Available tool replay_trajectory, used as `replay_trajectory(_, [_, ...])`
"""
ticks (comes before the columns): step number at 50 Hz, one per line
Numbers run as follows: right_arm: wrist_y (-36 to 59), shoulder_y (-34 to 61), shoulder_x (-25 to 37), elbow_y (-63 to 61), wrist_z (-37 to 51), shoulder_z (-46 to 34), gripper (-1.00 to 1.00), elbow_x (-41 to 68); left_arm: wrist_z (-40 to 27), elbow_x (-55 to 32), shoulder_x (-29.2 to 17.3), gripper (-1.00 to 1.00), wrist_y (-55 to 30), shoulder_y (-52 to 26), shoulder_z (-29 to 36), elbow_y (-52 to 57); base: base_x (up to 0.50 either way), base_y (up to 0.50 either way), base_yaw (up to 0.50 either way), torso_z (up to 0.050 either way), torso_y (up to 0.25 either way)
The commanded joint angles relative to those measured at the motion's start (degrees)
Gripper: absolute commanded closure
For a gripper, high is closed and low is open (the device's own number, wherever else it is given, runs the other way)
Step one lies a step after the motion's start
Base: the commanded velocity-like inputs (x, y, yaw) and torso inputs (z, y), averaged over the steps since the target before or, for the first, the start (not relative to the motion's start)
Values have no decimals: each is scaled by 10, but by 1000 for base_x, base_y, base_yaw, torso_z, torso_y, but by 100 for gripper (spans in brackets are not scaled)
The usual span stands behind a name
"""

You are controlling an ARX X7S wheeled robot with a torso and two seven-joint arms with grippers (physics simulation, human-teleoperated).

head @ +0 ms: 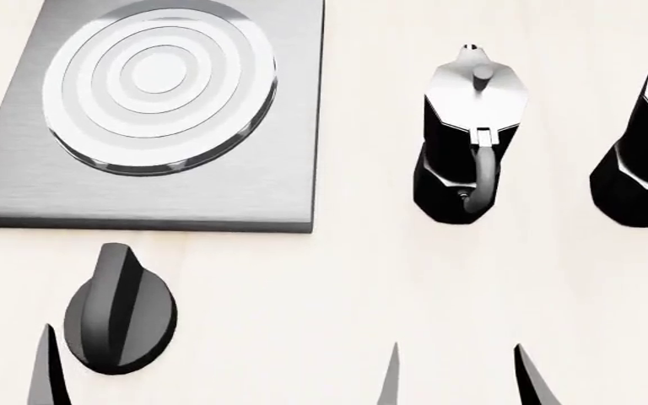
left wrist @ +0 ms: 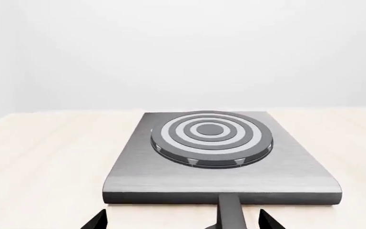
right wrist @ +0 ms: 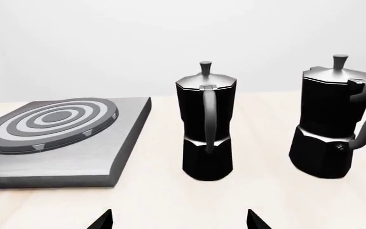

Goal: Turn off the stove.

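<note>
stove (head: 189,177) plate left of nearer moka pot (head: 465,143) | knob (head: 119,308) just before plate's front edge, untouched | left gripper (left wrist: 181,220) wide, short of knob | right gripper (right wrist: 177,220) wide, empty | risk: off-centre closure slips on ridge

The head camera looks straight down on the desk (head: 347,278). Both wrist cameras sit low and close, looking forward. All three see the stove (head: 245,181).
</note>
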Motion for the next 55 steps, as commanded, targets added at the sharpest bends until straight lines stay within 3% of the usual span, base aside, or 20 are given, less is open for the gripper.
replay_trajectory(1, [-1,1,1,2,2,-2,-100,2,-2,-3,-2,-100,0,-1,1,0,0,0,0,0,0])
replay_trajectory(55, [-5,3,12,-1,9,-7,-100,10,-11,-6,-10,-100,2,-4,11,-2,0,0,0,0,0])
